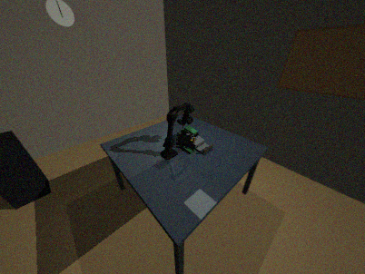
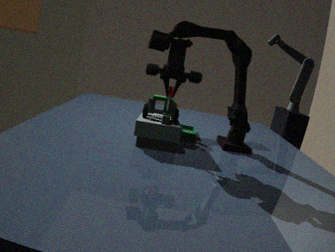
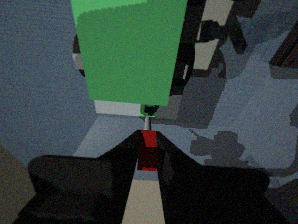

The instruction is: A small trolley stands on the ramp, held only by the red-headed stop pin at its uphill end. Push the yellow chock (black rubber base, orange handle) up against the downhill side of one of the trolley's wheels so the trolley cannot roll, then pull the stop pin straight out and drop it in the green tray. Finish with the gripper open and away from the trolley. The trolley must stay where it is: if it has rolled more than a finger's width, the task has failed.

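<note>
My gripper [image 2: 170,95] [image 3: 147,134] is shut on the red head of the stop pin [image 2: 171,90] [image 3: 148,151]. The pin's grey shaft points down toward the ramp's uphill end in the wrist view; whether its tip is clear of the hole cannot be told. The trolley [image 1: 191,131] [image 2: 161,98] [image 3: 130,55], with green top and dark wheels, stands on the pale ramp [image 2: 158,129] [image 1: 202,144]. A small yellow-orange patch of the chock [image 2: 177,105] [image 1: 192,140] shows beside the trolley; its contact with a wheel is hidden. The green tray [image 2: 189,130] lies beside the ramp.
The arm's base [image 1: 169,154] [image 2: 234,144] stands on the blue table [image 1: 227,159] [image 2: 83,167], to the right of the ramp and tray in the exterior view. A pale square [image 1: 200,203] lies near the table's front corner. Another arm [image 2: 301,79] stands on a dark block behind.
</note>
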You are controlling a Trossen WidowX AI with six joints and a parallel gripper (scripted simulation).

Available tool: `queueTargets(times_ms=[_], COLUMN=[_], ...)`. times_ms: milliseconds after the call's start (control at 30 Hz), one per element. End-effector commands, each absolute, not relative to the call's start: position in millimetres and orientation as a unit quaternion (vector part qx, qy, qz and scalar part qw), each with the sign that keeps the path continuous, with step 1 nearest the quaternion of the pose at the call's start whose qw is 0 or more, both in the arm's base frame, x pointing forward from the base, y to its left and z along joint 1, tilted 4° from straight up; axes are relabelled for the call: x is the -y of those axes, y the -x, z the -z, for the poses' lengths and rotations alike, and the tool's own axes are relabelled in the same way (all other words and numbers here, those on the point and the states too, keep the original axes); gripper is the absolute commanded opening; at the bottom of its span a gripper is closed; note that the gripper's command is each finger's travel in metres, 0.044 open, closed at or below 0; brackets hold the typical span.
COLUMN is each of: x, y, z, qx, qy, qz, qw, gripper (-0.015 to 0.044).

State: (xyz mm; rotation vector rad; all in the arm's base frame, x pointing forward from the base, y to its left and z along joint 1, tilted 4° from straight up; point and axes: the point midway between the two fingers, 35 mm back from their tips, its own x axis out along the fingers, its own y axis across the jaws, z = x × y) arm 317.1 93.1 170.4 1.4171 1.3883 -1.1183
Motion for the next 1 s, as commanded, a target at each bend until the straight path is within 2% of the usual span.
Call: queueTargets(times_ms=[0, 533, 967], x=[-102.0, -122.4, -122.6], y=[-317.5, -317.7, -278.7], z=[-172.3, -176.6, -173.7], qx=[-0.555, -0.556, -0.556], qy=[-0.566, -0.566, -0.565], qz=[0.444, 0.444, 0.445], qw=[0.417, 0.417, 0.416], gripper=[0.0, 0.0, 0.0])
